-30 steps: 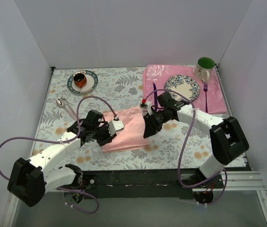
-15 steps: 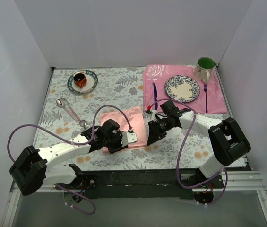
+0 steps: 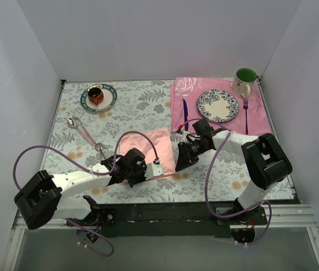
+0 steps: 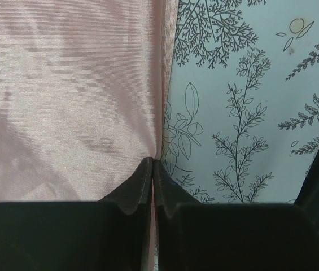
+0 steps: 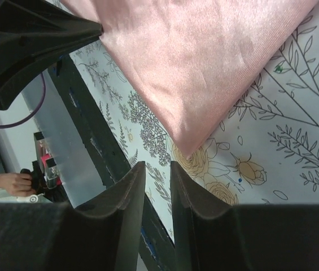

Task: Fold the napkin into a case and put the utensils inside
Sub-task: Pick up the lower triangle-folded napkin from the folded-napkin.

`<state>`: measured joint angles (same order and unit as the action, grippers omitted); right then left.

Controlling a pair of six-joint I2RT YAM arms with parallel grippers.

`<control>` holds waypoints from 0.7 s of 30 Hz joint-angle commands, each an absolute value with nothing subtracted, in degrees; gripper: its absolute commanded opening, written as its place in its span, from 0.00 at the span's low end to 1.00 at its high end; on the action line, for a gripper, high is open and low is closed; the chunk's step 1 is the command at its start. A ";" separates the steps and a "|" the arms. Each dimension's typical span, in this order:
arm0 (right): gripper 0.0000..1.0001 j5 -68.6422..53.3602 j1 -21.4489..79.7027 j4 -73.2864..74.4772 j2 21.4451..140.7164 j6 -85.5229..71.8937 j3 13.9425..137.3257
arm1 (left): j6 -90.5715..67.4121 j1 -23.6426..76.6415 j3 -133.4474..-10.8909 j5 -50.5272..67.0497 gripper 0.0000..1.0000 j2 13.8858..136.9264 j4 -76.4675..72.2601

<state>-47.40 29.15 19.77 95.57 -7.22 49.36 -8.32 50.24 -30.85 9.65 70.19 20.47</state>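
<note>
The salmon-pink napkin point(image 3: 148, 148) lies flat on the floral tablecloth near the front middle; no case is in view. My left gripper point(image 3: 143, 173) sits low at the napkin's near edge. In the left wrist view its jaws point(image 4: 153, 162) are shut, with the napkin point(image 4: 69, 96) edge pinched between them. My right gripper point(image 3: 180, 159) is at the napkin's right side. In the right wrist view it is point(image 5: 156, 165) slightly open and empty, just short of a napkin point(image 5: 204, 62) corner. The silver utensils point(image 3: 84, 134) lie on the cloth to the left.
At the back right, a pink rose-patterned placemat point(image 3: 193, 90) holds a patterned plate point(image 3: 218, 105), a purple knife point(image 3: 185, 114), a purple fork point(image 3: 245, 113) and a green-lined mug point(image 3: 245, 80). A saucer with a brown cup point(image 3: 98, 96) stands back left. The table's black front edge point(image 3: 165, 212) is close in front of both grippers.
My left arm swung right and toward the front along the napkin, and its jaws closed on the edge. The right gripper moved slightly lower and toward the front. The napkin looks narrower.
</note>
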 commanded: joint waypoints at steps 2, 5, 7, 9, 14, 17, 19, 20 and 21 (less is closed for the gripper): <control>0.31 -50.80 29.09 17.32 96.68 -7.65 53.43 | -8.61 50.89 -29.71 10.64 0.01 69.44 22.24; 0.29 -50.80 29.00 17.31 96.51 -6.77 55.80 | -8.79 50.89 -30.23 9.49 0.33 66.02 22.06; 0.29 -50.71 29.18 16.70 96.77 -6.68 57.38 | -8.35 50.98 -30.23 8.88 0.36 63.47 21.89; 0.29 -50.19 29.44 15.74 97.73 -7.29 59.49 | -8.00 50.98 -30.41 8.27 0.38 62.58 21.71; 0.28 -49.31 31.55 15.12 102.03 -7.65 62.48 | -5.19 51.06 -29.71 7.38 0.38 61.09 22.58; 0.27 -48.96 32.69 13.71 103.62 -8.17 63.54 | -4.49 51.59 -29.53 7.21 0.40 61.08 23.64; 0.27 -48.87 33.48 13.27 104.50 -8.70 64.33 | -4.22 52.56 -29.01 6.60 0.44 61.35 23.73; 0.27 -48.87 33.66 13.36 105.37 -8.70 64.51 | -4.22 52.99 -28.66 5.55 0.44 61.52 23.30; 0.27 -48.87 33.75 13.45 105.82 -8.70 64.77 | -4.39 53.69 -28.30 4.93 0.44 62.05 22.94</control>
